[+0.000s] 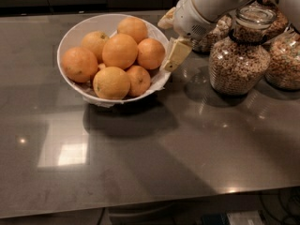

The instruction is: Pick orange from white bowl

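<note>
The white bowl (pixel 70 34) stands at the back left of the dark counter and holds several oranges. The largest orange (pixel 120 50) lies on top in the middle. A deep orange one (pixel 151 53) lies at the right side, and others lie at the back (pixel 132 28) and at the left (pixel 78 63). A paler yellowish one (pixel 111 82) lies at the front. My gripper (pixel 169 37) hangs at the bowl's right rim on a white arm from the upper right. It is open and empty, with one cream finger (pixel 175 55) just outside the rim, next to the right-hand orange.
Glass jars of cereal stand to the right of the bowl: one (pixel 239 55) close by the gripper, another (pixel 283 62) at the right edge, and more behind. The counter's front edge (pixel 150 205) runs along the bottom.
</note>
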`<state>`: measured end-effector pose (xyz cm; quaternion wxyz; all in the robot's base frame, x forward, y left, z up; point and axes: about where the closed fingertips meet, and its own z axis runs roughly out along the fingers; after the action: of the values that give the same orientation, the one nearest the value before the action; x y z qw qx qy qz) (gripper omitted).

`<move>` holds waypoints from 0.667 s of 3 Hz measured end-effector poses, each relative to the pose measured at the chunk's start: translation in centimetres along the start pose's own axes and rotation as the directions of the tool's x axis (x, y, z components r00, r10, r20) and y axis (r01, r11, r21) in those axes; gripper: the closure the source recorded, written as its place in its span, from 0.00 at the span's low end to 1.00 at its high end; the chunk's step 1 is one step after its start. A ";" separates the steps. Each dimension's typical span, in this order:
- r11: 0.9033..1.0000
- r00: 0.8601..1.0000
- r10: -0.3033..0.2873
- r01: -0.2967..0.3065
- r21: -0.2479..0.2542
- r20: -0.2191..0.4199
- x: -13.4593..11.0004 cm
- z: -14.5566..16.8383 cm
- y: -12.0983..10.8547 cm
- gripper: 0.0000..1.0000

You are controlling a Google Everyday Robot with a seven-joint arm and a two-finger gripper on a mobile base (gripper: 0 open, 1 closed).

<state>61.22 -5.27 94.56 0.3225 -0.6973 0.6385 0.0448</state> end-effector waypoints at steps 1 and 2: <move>1.000 0.999 -0.029 0.029 -0.006 0.022 -1.1 1.2 -0.2 0.18; 0.999 0.998 -0.050 0.050 -0.012 0.048 -2.1 2.2 -0.5 0.20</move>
<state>62.04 -2.36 94.05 0.3338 -0.7140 0.6127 0.0576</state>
